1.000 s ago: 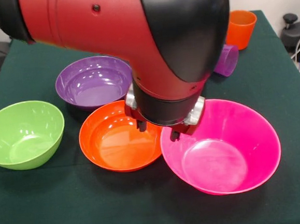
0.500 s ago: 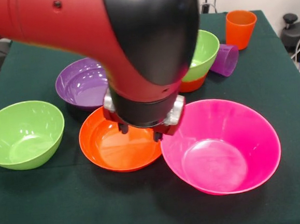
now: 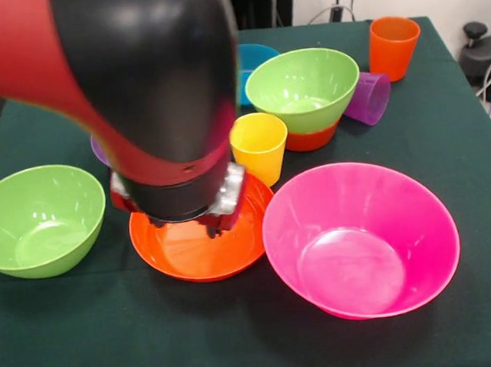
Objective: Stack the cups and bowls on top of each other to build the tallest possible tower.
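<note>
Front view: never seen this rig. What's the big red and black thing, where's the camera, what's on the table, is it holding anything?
The big red and black shape is a robot arm, seen close up as it reaches down from above. The camera looks across the table at the robot, so the arm fills the upper left. Its claw hangs low over the large orange bowl; the arm hides whether it is open or holding anything.

On the dark green table lie loose bowls and cups: a huge pink bowl at front right, a green bowl at left, and a sliver of purple bowl behind the arm. Farther back, a second green bowl sits nested in a small orange bowl, with a blue bowl behind. A yellow cup and an orange cup stand upright; a purple cup lies on its side.
</note>
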### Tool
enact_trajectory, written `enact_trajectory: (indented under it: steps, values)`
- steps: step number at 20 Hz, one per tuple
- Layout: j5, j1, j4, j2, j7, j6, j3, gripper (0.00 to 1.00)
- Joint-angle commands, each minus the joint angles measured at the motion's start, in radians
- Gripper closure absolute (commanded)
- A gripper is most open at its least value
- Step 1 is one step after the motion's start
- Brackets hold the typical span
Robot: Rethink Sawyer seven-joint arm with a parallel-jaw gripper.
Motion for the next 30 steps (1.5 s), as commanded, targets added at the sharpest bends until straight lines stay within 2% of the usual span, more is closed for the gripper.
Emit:
enact_trajectory:
  steps: [1,5,7,11,15,17,22,30]
  values:
    - [-0.043,-0.01,-0.003,0.032,-0.357,-0.026,0.002,0.0]
    - [-0.161,0.019,0.03,0.012,-0.366,-0.021,0.129,0.0]
    - [-0.241,0.044,0.063,-0.007,-0.372,-0.021,0.22,0.0]
    - [-0.388,0.099,0.168,-0.043,-0.383,-0.062,0.395,0.0]
    - [-0.521,0.18,0.441,-0.177,-0.423,-0.165,0.557,0.0]
    - [-0.553,0.198,0.545,-0.231,-0.451,-0.21,0.591,0.0]
    - [-0.614,0.202,0.703,-0.315,-0.504,-0.29,0.655,0.0]
    - [-0.688,0.163,0.744,-0.35,-0.529,-0.326,0.722,0.0]
